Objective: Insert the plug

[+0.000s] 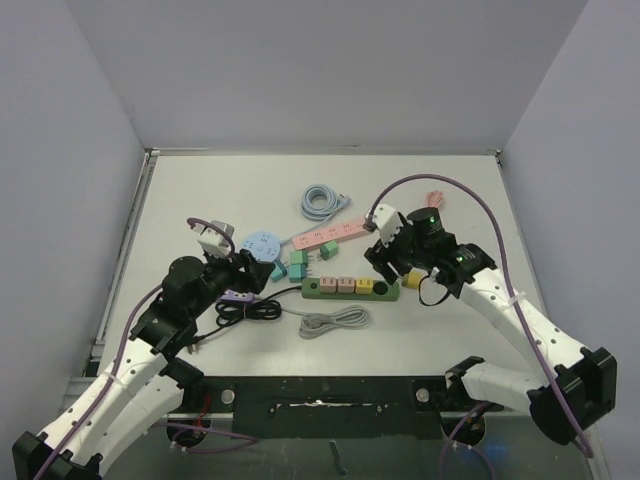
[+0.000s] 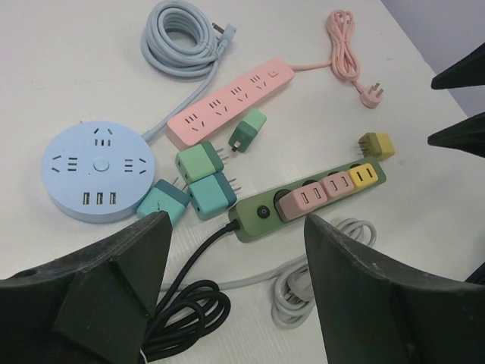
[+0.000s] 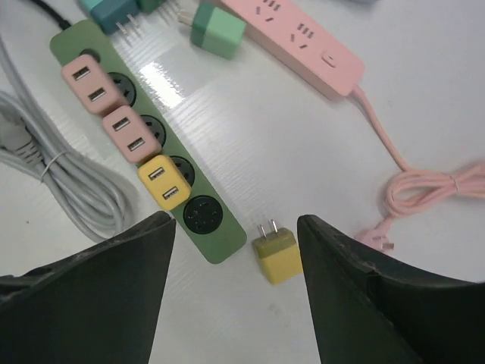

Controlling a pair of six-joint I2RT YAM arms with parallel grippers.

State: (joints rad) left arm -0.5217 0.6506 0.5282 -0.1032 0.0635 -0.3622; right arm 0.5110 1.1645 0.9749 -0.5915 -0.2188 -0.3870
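A green power strip (image 1: 350,289) lies mid-table; it also shows in the left wrist view (image 2: 265,212) and the right wrist view (image 3: 129,129). Two pink adapters (image 3: 114,106) and a yellow adapter (image 3: 161,182) sit in its sockets; its end socket (image 3: 201,217) is empty. A loose yellow plug (image 3: 276,254) lies beside that end, prongs pointing to my left; it also shows in the top view (image 1: 410,279). My right gripper (image 3: 235,296) is open above it. My left gripper (image 2: 235,296) is open and empty over the strip's black cord (image 2: 182,296).
A pink power strip (image 1: 325,234) with coiled pink cord (image 3: 432,189), a round blue socket hub (image 2: 95,168), several teal and green plugs (image 2: 198,178), a light blue cable coil (image 1: 322,200) and a grey cable coil (image 1: 335,321) lie around the green strip.
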